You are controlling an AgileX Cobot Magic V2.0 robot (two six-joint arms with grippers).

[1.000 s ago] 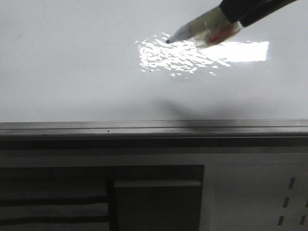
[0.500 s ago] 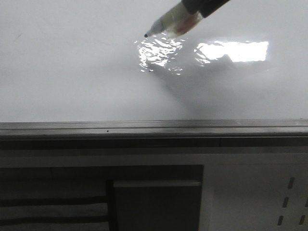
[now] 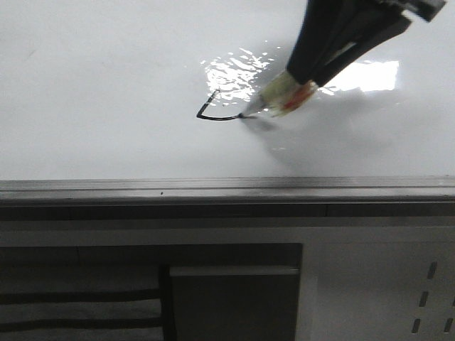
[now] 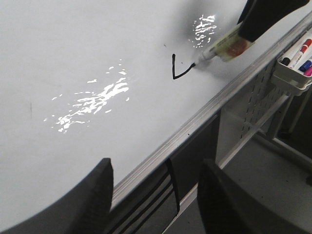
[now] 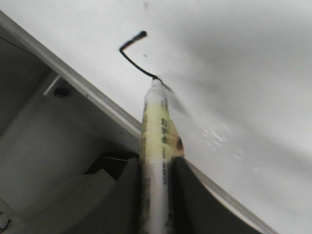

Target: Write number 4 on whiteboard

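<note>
On whiteboard [image 3: 106, 106]: number 4 [image 3: 217, 110] half-drawn

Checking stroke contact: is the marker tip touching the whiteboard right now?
Touching. In the right wrist view the marker tip sits at the end of the fresh black stroke on the whiteboard, no gap visible.

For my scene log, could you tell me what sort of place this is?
Probably an office or lab: a large whiteboard on a white slotted cabinet, with a tray of spare markers hanging alongside.
</note>
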